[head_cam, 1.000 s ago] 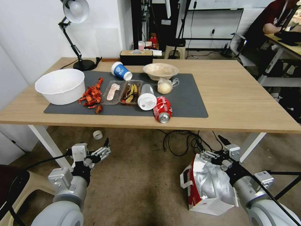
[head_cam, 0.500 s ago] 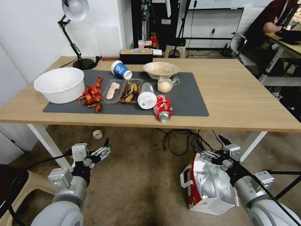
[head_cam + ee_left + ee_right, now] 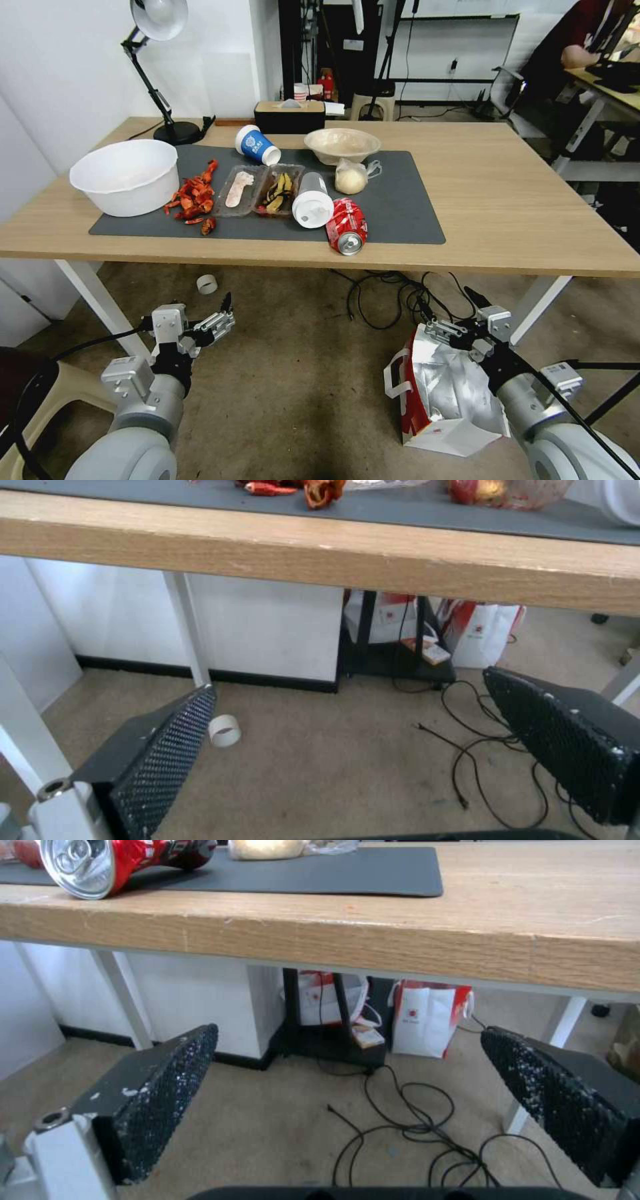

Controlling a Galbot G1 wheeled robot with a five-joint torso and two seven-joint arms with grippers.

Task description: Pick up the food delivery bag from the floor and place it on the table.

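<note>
A worn carpeted floor (image 3: 300,387) runs under the light-wood table (image 3: 520,207), whose grey mat (image 3: 407,220) is crowded with bowls, cups and a dented can. The food delivery bag (image 3: 443,393) sits on the carpet just in front of the table's near edge, on my right, slumped and tilted with its foil-lined mouth gaping up and toward the table — its long axis runs roughly from base to mouth, leaning away from me. My right gripper (image 3: 448,312) hovers well above the bag, jaws spread wide, holding nothing. My left gripper (image 3: 223,313) waits low on the other side, also released. I judge the bag light, soft and crumple-prone — the flat white handle (image 3: 395,380) or the stiffer rim looks the safest hold.
</note>
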